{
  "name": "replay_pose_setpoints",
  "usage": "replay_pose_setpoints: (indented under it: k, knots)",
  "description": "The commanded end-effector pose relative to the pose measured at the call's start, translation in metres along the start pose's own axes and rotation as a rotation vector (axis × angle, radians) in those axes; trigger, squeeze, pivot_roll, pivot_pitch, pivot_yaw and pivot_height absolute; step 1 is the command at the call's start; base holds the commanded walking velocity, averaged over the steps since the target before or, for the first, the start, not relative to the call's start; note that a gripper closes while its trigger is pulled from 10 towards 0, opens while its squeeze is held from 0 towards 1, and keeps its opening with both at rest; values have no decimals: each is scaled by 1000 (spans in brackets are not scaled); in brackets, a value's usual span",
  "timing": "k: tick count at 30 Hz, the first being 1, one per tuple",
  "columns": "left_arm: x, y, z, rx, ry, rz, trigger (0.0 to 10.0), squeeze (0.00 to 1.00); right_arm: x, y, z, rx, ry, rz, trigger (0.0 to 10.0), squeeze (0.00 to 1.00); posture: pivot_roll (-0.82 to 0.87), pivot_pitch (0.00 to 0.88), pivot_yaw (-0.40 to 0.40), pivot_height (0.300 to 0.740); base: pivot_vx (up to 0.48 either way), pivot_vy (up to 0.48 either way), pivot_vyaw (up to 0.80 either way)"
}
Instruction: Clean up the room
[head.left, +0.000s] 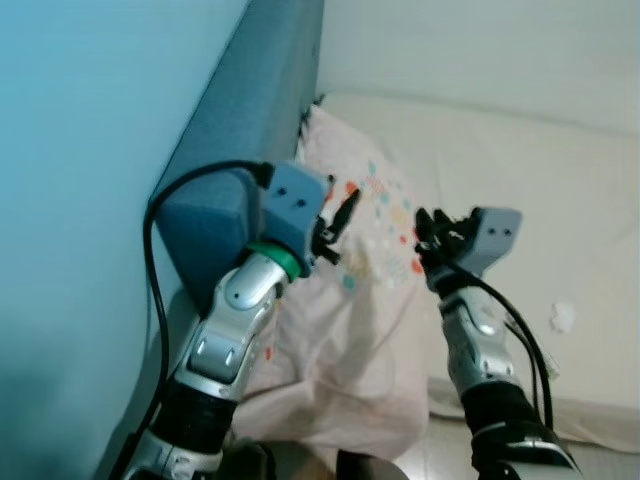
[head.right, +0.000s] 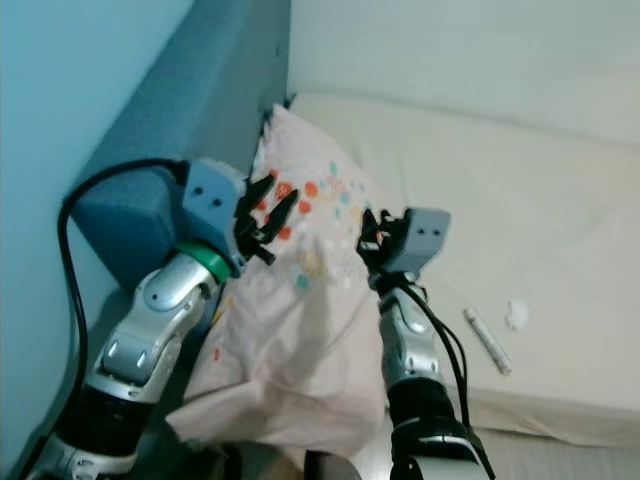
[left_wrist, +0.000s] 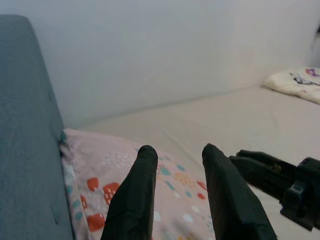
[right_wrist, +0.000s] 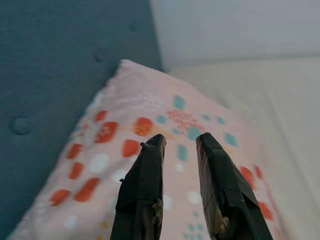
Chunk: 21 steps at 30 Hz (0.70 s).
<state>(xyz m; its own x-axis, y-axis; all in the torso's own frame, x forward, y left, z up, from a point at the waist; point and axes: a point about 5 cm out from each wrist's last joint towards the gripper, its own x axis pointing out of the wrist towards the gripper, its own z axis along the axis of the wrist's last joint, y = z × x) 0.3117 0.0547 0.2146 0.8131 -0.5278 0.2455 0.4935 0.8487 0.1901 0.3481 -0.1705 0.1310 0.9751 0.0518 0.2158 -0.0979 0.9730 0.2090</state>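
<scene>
Leaning pink pillow (head.right: 310, 300), red-and-teal dotted, against headboard (head.right: 180, 150)

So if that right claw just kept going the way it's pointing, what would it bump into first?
Most likely the pink spotted pillow: the right gripper aims down at its top, with the blue headboard just beyond. Depth is hard to judge.

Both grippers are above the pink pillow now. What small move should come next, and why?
Probably lower both grippers onto the pillow. The left gripper and right gripper hover over its dotted top with fingers open, holding nothing, and the pillow hangs over the mattress edge beside the blue headboard.
</scene>
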Motion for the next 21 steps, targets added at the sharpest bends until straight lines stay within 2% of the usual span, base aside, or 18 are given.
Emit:
replay_pose_setpoints:
  k: [1,4,10,21]
  knots:
    - [-9,-1,-12,-17,51,-4,10000,0,-8,-14,-7,-13,24,-44,10000,0,103,110,2,740,0,0,0]
    - [-14,-7,-16,-15,59,-21,10000,0,-9,-14,-9,-17,29,-41,10000,0,98,80,6,740,0,0,0]
    - [-19,-10,-19,-4,68,-32,10000,0,-11,-11,-11,-17,31,-33,10000,0,98,79,9,740,0,0,0]
    - [-17,-2,-19,2,84,26,10000,0,-14,-8,-16,-4,39,-27,10000,0,98,94,10,740,0,0,0]
